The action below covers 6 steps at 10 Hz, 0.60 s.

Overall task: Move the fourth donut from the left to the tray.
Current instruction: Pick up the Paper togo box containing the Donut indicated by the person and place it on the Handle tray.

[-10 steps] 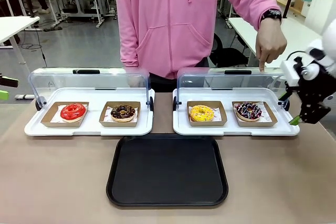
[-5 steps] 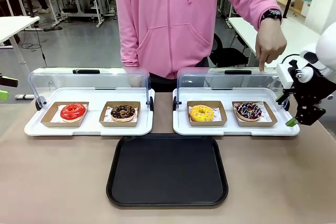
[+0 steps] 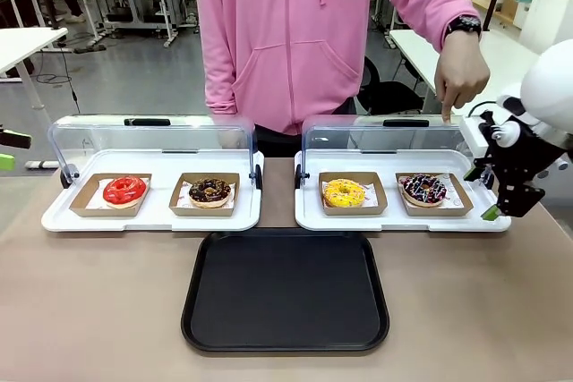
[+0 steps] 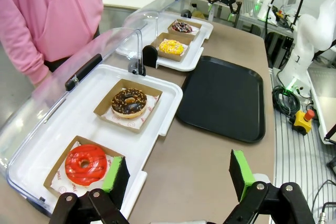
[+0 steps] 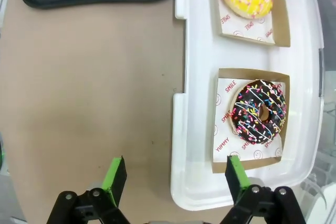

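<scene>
The fourth donut (image 3: 423, 189) is kept in its brown cardboard holder (image 5: 252, 73) at the right end of the right-hand white tray (image 3: 403, 224). The clear dome lid (image 3: 385, 136) is swung back, evidently so the donut can be reached from the front. It is singled out by the person's hand (image 3: 461, 73), a forefinger pointed down above it. The right end effector (image 3: 506, 207) is held released and empty at that tray's right end, seemingly lined up for approach. The left end effector (image 4: 178, 174) is likewise released above the tabletop (image 3: 107, 310). The black tray (image 3: 285, 288) is laid bare at the front, ready to receive. Counted: four donuts, four holders, two white trays, two lids, one black tray.
</scene>
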Available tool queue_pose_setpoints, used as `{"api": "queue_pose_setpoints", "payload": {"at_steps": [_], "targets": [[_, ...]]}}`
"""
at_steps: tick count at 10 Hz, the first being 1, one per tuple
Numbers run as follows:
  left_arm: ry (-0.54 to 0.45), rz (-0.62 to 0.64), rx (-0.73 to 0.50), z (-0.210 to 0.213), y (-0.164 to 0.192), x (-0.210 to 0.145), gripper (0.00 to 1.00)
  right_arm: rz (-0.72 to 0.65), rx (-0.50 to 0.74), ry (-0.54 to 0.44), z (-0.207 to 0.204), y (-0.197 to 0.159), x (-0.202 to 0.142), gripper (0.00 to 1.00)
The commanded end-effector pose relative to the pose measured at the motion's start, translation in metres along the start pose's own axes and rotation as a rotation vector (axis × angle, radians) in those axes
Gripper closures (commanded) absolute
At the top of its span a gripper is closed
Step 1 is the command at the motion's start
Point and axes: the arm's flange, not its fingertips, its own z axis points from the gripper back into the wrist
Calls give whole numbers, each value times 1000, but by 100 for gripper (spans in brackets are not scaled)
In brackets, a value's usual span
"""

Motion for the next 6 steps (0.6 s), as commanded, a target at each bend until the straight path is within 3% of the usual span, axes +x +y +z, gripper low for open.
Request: {"api": "queue_pose_setpoints", "payload": {"at_steps": [1,6], "targets": [[-18,-7,-5,1,-1,2,0,-3,-21,59,-14,-19,-2,0],[-18,-7,-5,1,-1,2,0,22,-93,113,-47,-39,-13,0]]}}
